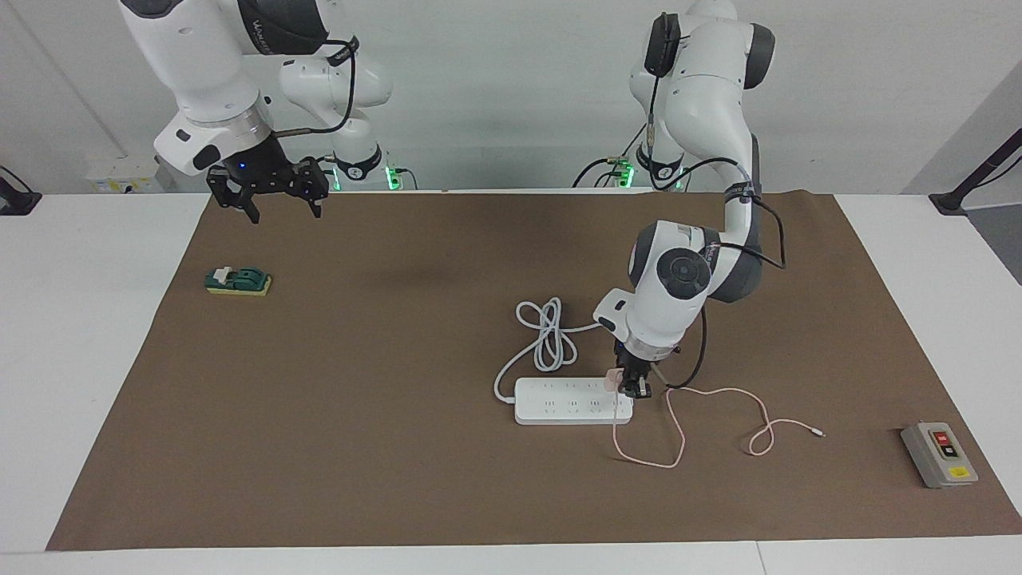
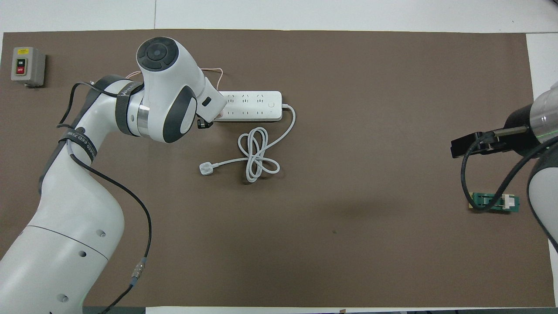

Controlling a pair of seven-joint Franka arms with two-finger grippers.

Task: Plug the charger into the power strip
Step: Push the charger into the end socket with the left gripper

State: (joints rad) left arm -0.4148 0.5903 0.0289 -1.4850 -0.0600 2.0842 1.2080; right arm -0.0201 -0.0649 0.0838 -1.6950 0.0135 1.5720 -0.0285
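Left arm reaching fwd w/ wrist bent steeply down, left end effector (image 1: 636,389) low over the desk (image 1: 88,335), fingers closed, right arm held back, waiting, right end effector (image 1: 271,201) raised near its base, fingers (image 1: 253,212) spread apart, pointing down

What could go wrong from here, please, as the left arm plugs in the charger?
The left gripper, shut on the charger at the power strip's end, could tilt it and miss the outlet. The loose strip may slide when pushed. The pink cable might snag.
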